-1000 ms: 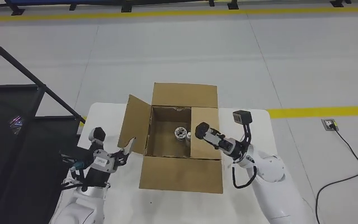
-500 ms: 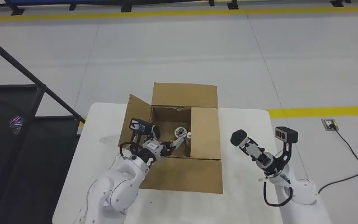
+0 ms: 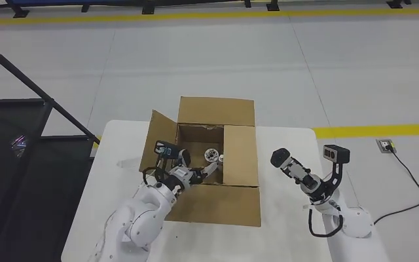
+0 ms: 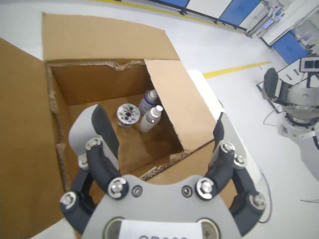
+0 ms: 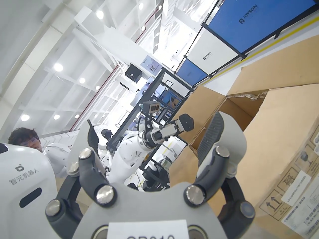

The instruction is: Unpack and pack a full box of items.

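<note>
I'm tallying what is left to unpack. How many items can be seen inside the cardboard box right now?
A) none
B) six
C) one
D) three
D: the left wrist view shows a round metal part, a spray can and a small white bottle grouped on the floor of the box, beside its inward-folded flap.

box (image 4: 99,83) interior — part hidden under folded flap (image 4: 179,95) | spray can (image 4: 147,101) — base behind white bottle (image 4: 149,120) | top view: contents too small to identify
</note>
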You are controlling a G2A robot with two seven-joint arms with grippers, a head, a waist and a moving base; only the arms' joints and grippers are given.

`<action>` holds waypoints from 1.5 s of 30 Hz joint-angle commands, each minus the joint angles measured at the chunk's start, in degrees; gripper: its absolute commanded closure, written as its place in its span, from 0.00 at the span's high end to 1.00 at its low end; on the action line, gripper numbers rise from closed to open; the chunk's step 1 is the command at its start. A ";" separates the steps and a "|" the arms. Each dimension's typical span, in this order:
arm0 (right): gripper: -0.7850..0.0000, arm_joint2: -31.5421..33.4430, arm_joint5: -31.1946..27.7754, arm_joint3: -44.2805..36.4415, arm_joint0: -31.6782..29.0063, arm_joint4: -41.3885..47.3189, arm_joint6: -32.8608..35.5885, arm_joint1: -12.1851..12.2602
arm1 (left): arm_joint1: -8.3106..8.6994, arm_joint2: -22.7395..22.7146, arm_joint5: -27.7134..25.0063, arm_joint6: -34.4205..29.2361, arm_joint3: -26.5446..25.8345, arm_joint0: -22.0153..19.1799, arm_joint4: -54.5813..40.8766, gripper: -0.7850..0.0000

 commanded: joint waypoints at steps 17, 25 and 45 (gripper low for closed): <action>1.00 4.03 0.56 -1.87 -4.83 -0.94 -5.95 1.78 | -2.65 7.52 -7.18 -11.21 25.33 -15.39 -29.01 1.00; 1.00 3.41 -0.23 -0.55 -5.30 -0.44 -7.09 2.28 | -3.45 10.03 -10.32 -14.44 31.55 -18.69 -35.13 1.00; 1.00 2.34 -1.27 0.86 -4.28 1.57 -7.15 3.65 | -3.65 11.10 -14.09 -13.41 27.65 -19.62 -37.70 1.00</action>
